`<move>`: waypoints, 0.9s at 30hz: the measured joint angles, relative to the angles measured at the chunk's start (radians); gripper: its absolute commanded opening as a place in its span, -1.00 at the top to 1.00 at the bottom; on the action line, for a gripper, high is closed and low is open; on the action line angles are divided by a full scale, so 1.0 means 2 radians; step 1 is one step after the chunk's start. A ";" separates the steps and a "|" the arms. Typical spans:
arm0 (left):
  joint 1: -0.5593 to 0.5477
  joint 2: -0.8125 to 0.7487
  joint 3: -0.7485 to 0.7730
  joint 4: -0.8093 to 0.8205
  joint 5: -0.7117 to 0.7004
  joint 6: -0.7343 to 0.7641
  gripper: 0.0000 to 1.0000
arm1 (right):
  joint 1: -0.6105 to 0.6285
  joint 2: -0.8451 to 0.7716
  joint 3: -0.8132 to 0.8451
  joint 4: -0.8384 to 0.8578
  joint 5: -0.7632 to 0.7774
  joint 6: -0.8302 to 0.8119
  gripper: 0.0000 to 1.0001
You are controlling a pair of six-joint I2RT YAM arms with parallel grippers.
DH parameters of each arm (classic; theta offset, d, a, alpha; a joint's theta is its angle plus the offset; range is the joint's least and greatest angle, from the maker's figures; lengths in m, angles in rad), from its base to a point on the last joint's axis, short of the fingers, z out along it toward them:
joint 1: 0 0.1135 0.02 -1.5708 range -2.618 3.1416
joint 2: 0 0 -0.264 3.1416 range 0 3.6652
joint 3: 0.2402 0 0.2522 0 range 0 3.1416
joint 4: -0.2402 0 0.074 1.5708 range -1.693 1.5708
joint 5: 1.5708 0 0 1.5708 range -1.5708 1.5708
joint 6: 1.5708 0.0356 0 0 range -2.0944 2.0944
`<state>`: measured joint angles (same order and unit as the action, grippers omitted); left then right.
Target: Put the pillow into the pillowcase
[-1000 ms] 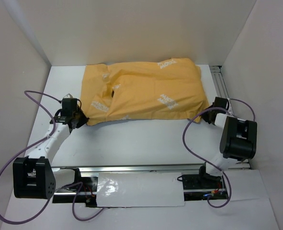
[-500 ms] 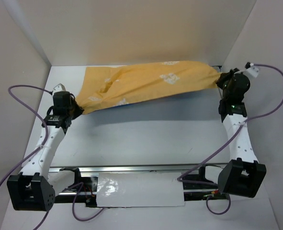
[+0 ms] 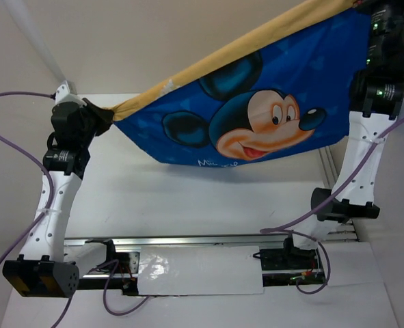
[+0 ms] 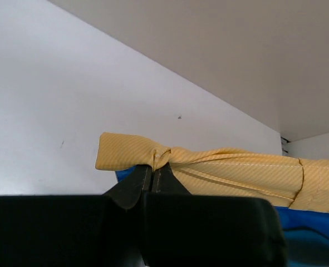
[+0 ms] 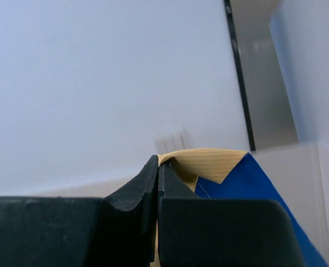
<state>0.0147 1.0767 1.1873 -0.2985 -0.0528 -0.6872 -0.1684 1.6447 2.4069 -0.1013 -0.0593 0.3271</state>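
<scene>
The pillowcase (image 3: 256,116) hangs in the air, stretched between my two grippers, its royal blue Mickey Mouse side facing the top camera and a mustard-orange band along its upper edge. My left gripper (image 3: 109,115) is shut on the low left corner; in the left wrist view the jaws (image 4: 153,167) pinch bunched orange cloth (image 4: 231,169). My right gripper (image 3: 362,7) is shut on the high right corner at the frame's top; the right wrist view shows its tips (image 5: 160,162) clamping an orange-and-blue corner (image 5: 209,161). The pillow is not visible in any view.
White enclosure walls (image 3: 24,68) close in on the left, back and right. A metal rail (image 3: 195,240) and a white plastic sheet (image 3: 198,270) lie along the near edge. Another rail (image 3: 323,167) runs along the right side. Purple cables (image 3: 10,147) loop beside both arms.
Both arms rose, the right far higher, lifting the pillowcase off the table. The cloth turned from its orange side to its blue Mickey side facing the top camera.
</scene>
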 measured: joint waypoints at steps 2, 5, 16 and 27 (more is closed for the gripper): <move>0.004 0.010 0.019 0.006 0.010 0.001 1.00 | 0.000 0.011 0.039 0.013 -0.014 0.001 1.00; 0.013 0.024 0.037 0.008 0.020 0.001 1.00 | 0.000 -0.007 0.032 0.039 -0.030 0.005 1.00; 0.036 0.114 0.081 0.021 0.102 -0.010 1.00 | -0.002 -0.033 0.055 0.075 -0.093 0.019 1.00; 0.076 0.000 0.226 -0.083 0.040 0.011 1.00 | -0.038 -0.049 0.059 0.116 -0.091 0.007 1.00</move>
<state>0.1677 1.0767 1.6398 -0.4648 0.0280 -0.6647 -0.2436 1.5463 2.5240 0.1303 -0.2405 0.3412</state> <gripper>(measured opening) 0.041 0.009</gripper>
